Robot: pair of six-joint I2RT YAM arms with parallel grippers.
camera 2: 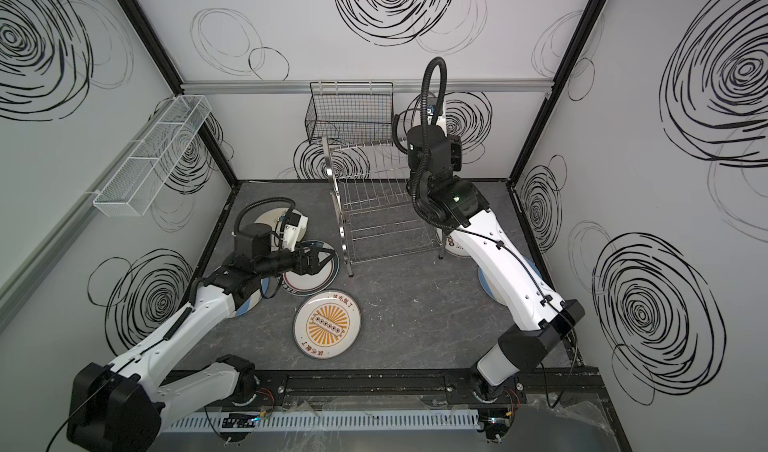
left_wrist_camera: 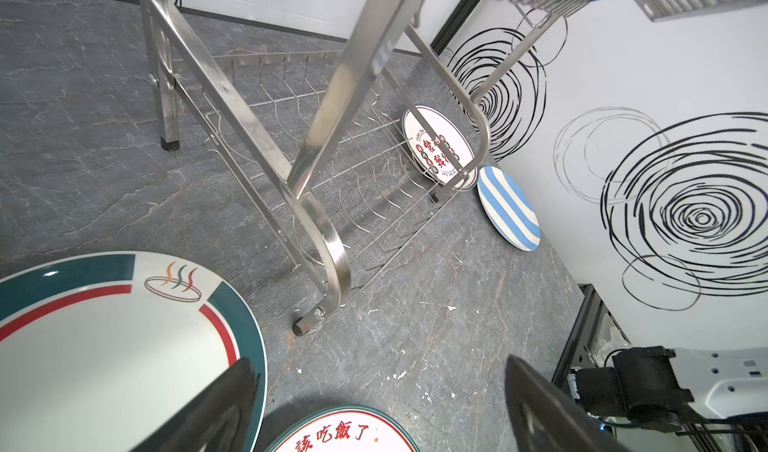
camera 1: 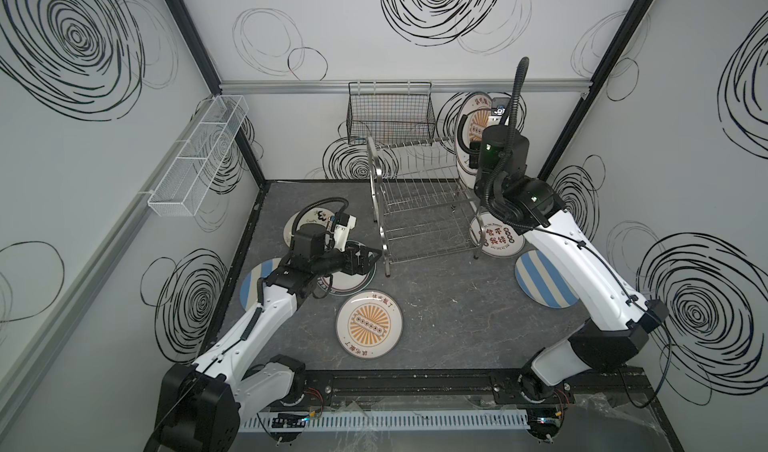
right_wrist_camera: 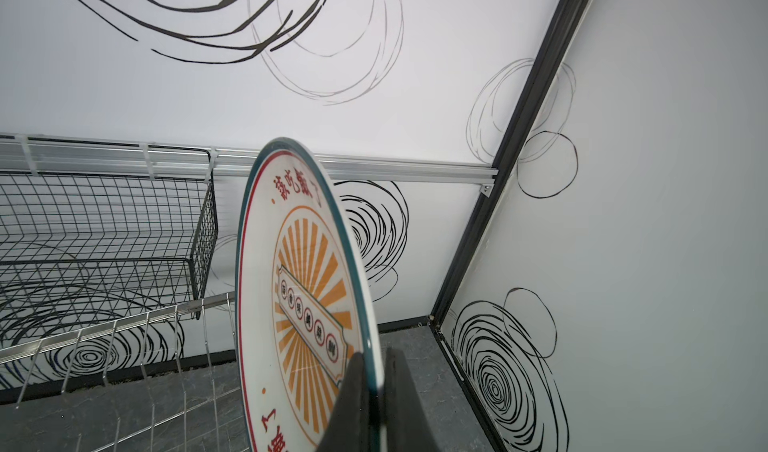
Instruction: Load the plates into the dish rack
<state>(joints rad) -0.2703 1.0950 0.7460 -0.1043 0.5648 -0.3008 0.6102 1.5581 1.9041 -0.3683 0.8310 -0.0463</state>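
one steel dish rack (camera 1: 424,204) stands empty on the table (camera 1: 436,304), and i count seven plates (camera 1: 369,325): six lying flat around it, one orange sunburst plate (right_wrist_camera: 307,304) held on edge by the rack's upper right end, its rim pinched by the right gripper (right_wrist_camera: 376,360). i'd keep it upright, line it with a slot and lower gently; the left gripper (left_wrist_camera: 378,362) hangs spread over the teal-rimmed plate (left_wrist_camera: 104,346)

Blk wire basket (camera 1: 390,115), wht mesh tray (camera 1: 198,156)
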